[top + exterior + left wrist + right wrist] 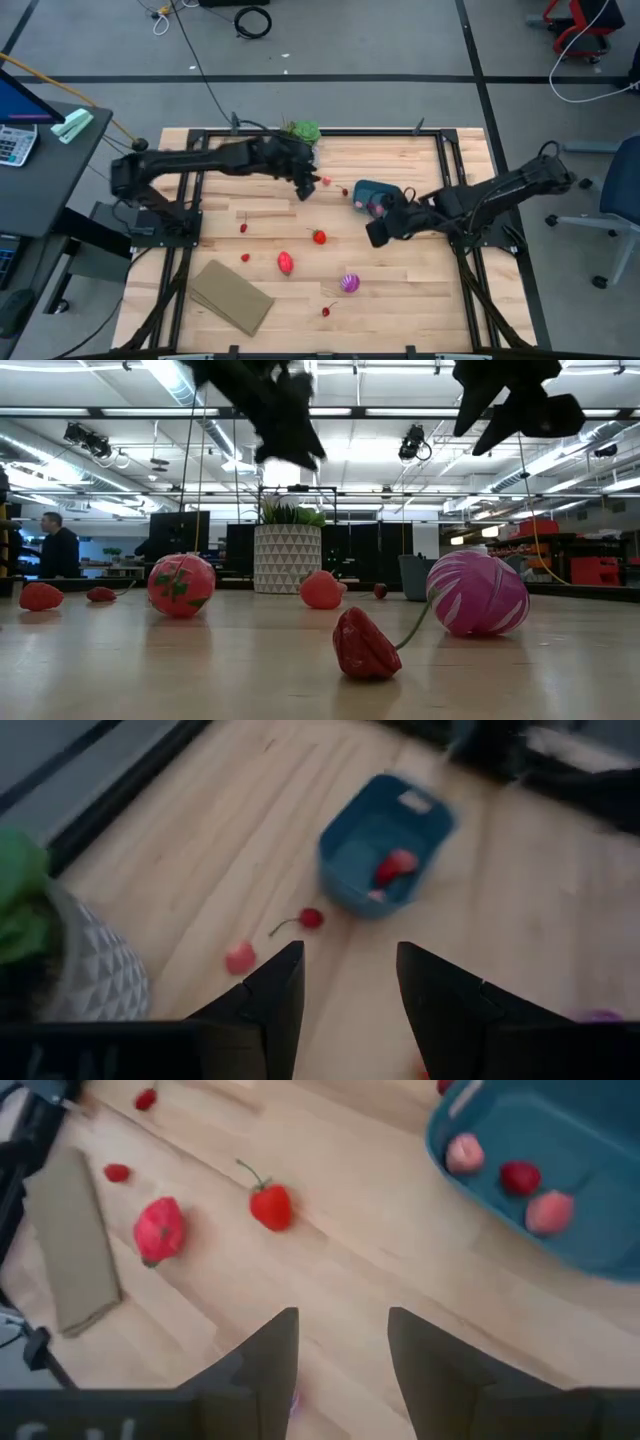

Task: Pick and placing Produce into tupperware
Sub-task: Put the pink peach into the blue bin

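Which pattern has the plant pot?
White plant pot has a grey triangle pattern; the low view shows it best.

We see the desk from above. The potted plant sits at the far edge. The tupperware lies right of centre, with produce inside. More produce is scattered across the middle. A flat slab lies at the near left.
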{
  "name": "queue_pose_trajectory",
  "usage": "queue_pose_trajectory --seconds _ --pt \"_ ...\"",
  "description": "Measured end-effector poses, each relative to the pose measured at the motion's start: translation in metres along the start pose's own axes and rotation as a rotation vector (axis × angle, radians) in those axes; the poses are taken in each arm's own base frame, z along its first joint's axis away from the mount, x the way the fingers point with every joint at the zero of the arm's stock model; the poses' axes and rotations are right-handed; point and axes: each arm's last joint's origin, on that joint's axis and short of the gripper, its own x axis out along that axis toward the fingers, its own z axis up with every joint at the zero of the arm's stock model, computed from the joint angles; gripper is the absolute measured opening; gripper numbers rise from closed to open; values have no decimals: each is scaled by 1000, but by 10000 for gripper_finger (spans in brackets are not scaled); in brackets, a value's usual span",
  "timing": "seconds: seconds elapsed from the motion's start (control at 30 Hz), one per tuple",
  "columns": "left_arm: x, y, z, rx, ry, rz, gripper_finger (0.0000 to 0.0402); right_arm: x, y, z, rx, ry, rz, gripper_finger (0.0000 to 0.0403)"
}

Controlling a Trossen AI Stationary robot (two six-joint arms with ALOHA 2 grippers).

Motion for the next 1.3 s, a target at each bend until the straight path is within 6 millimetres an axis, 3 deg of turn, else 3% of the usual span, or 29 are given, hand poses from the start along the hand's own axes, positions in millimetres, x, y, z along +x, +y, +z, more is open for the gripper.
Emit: queue_pose_trajectory --seconds 0.2,0.33,0.47,0.63,0.9,1.3 --pt "72 17 -19 -33 33 86 167 3 5 -17 41 24 -10 165" --pt "104 28 -38 -18 108 193 174 0 5 -24 35 17 -8 165" --pt "125 35 -51 -29 135 191 189 -1 4 -26 26 -6 -10 165" --pt "136 42 -58 -39 143 218 214 -1 4 -25 24 -10 -15 164" --pt "137 51 -49 -54 58 220 231 -1 4 -25 17 -9 -16 165" --pt "153 38 -62 -115 52 223 231 -1 4 -25 6 -9 -19 164"
